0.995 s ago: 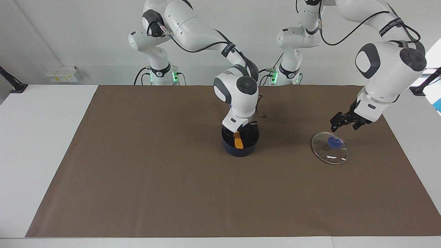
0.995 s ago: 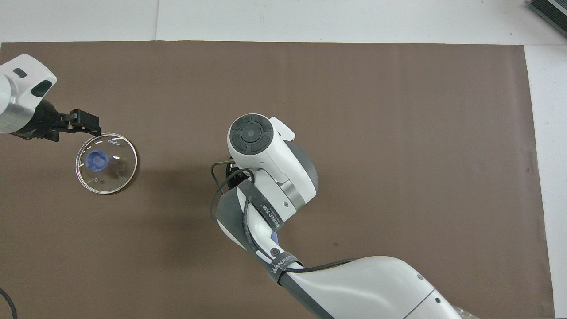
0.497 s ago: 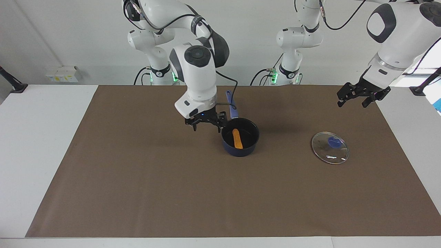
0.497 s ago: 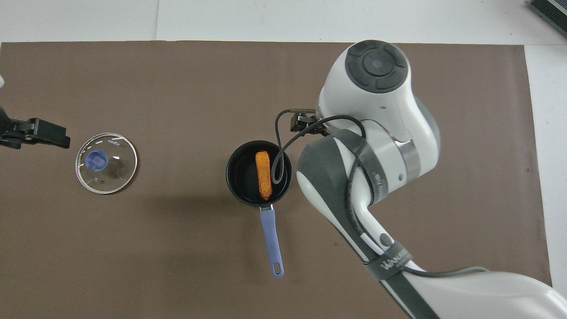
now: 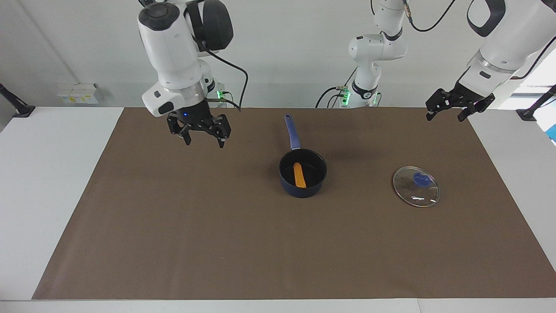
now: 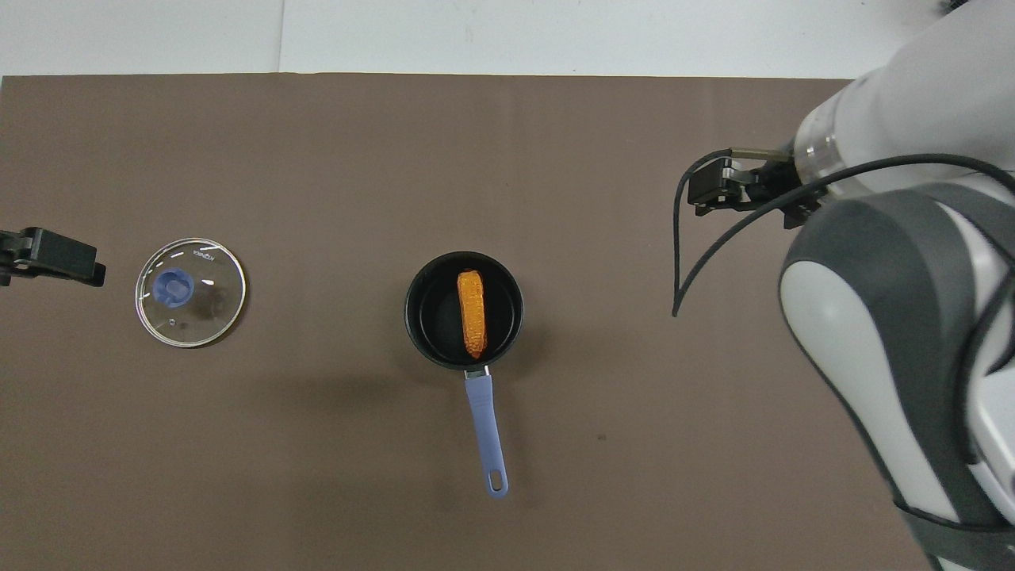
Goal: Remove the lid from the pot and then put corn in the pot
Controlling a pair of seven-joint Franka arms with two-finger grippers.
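Observation:
The dark blue pot (image 5: 302,190) (image 6: 414,311) stands mid-table, its long handle (image 5: 292,131) pointing toward the robots. The orange corn (image 5: 299,175) (image 6: 473,313) lies inside it. The glass lid (image 5: 416,186) (image 6: 190,293) with its blue knob lies flat on the mat toward the left arm's end, apart from the pot. My right gripper (image 5: 204,142) (image 6: 707,190) hangs open and empty in the air over bare mat, toward the right arm's end. My left gripper (image 5: 445,116) (image 6: 71,262) is raised, open and empty, over the mat's corner at the left arm's end.
A brown mat (image 5: 217,239) covers most of the white table (image 5: 52,182). A cable loop (image 6: 682,254) dangles from the right wrist. Small white boxes (image 5: 78,93) sit by the wall at the right arm's end.
My right gripper rose out of the pot, leaving the corn inside, and swung toward the right arm's end. The left gripper lifted away from the lid and drew back.

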